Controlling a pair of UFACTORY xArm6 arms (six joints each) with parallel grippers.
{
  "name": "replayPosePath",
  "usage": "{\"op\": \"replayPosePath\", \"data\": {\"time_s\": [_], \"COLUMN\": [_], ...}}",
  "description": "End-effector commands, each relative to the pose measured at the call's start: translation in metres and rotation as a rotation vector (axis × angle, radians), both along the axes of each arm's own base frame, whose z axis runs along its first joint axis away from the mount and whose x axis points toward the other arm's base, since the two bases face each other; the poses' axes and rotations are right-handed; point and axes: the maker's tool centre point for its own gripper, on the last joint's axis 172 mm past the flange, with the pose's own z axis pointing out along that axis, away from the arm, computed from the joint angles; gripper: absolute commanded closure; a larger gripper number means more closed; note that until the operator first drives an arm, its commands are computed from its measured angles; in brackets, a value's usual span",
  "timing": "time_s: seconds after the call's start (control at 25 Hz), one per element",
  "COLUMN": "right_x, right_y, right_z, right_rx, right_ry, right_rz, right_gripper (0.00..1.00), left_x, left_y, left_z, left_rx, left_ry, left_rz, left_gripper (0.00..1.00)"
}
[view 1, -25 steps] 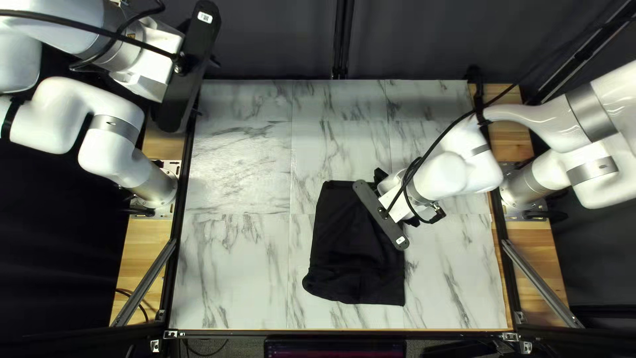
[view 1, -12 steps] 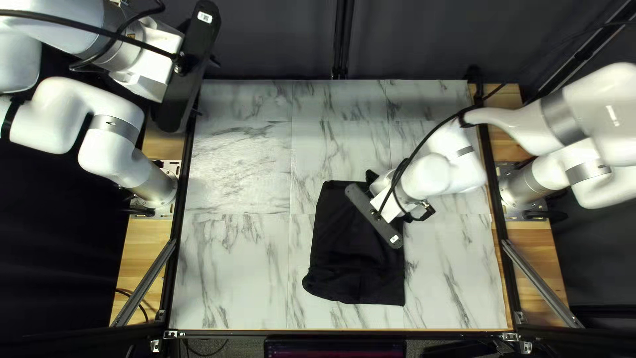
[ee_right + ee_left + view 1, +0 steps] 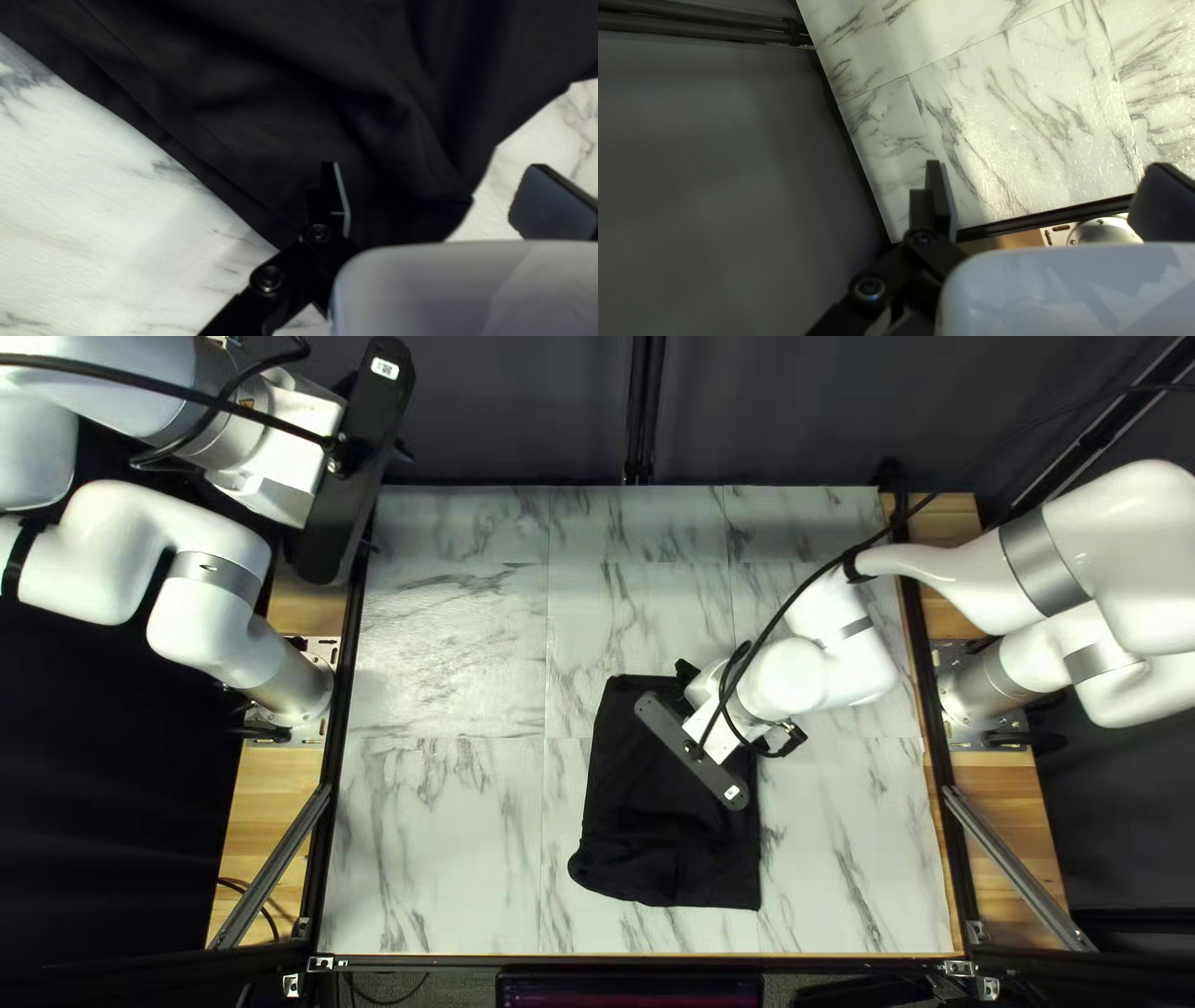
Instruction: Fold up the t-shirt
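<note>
Gripper on right arm open over black t-shirt, nothing pinched
Spread wide above the shirt's 1 o'clock end in top left view, contact can't be told; cloth looks light, limp and thin, should crease and slump easily, not fragile, layers may slide apart if only the top one gets caught; best hold likely the edge near 1 o'clock, low pinch through all layers, then lift slow and keep it taut; shirt lies at 5 o'clock from the middle of the table, creased, edges uneven; left gripper off at 10 o'clock, also open, holding nothing
</note>
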Motion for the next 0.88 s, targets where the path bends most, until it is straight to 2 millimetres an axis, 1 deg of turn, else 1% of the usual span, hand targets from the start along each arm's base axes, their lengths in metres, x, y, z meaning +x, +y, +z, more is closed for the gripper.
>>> {"op": "replayPosePath", "data": {"time_s": [0.04,0.08,0.12,0.16,0.32,0.44,0.64,0.76,0.88], "right_x": [0.003,0.004,0.004,0.005,0.002,0.0,-0.015,-0.028,-0.039], "right_y": [-0.011,-0.014,-0.016,-0.017,-0.019,-0.014,0.004,0.015,0.022], "right_z": [0.002,0.001,0.0,-0.002,-0.01,-0.009,-0.004,-0.001,-0.002], "right_rx": [0.018,0.026,0.032,0.043,0.069,0.08,0.078,0.073,0.069], "right_ry": [0.025,0.036,0.041,0.051,0.076,0.086,0.089,0.085,0.08], "right_rz": [-0.022,-0.03,-0.033,-0.037,-0.041,-0.038,-0.035,-0.037,-0.038], "right_gripper": [0.7,0.92,0.98,1.0,1.0,1.0,1.0,1.0,1.0], "left_x": [0.0,0.0,0.0,0.0,0.0,0.0,0.0,0.0,0.0], "left_y": [0.0,0.0,0.0,0.0,0.0,0.0,0.0,0.0,0.0], "left_z": [0.0,0.0,0.0,0.0,0.0,0.0,0.0,0.0,0.0], "left_rx": [0.0,0.0,0.0,0.0,0.0,0.0,0.0,0.0,0.0], "left_ry": [0.0,0.0,0.0,0.0,0.0,0.0,0.0,0.0,0.0], "left_rz": [0.0,0.0,0.0,0.0,0.0,0.0,0.0,0.0,0.0], "left_gripper": [0.0,0.0,0.0,0.0,0.0,0.0,0.0,0.0,0.0]}}
